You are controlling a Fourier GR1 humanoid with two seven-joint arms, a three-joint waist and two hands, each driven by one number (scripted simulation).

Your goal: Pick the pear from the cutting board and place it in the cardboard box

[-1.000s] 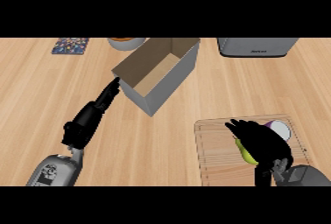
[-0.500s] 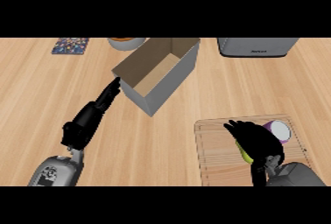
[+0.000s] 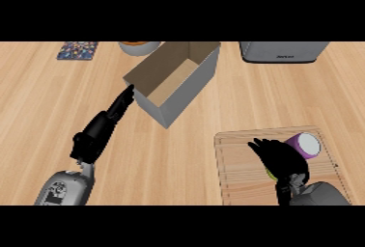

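**Right hand (image 3: 281,159) placed over the pear (image 3: 270,172) on the cutting board (image 3: 239,187).**
Its fingers are spread across the fruit and not visibly closed round it, apparently in preparation for a grasp; only a yellow-green edge shows beneath the palm. The left hand (image 3: 100,131) lies straight-fingered, tips at the cardboard box (image 3: 175,82) on the tabletop (image 3: 249,99), possibly steadying it.

1. Cardboard box (image 3: 175,82) sits mid-worktop (image 3: 185,144), toward the back.
2. Cutting board (image 3: 239,185) at front right, well apart from the box.
3. On the board: pear (image 3: 269,172) beneath the right hand (image 3: 279,157); cup (image 3: 305,144) near the far right corner.
4. Left hand (image 3: 103,128) just left of the box.
5. Along the back: small flat pad (image 3: 77,50) far left, bowl (image 3: 139,47) behind the box's left side, appliance (image 3: 281,52) to the right.
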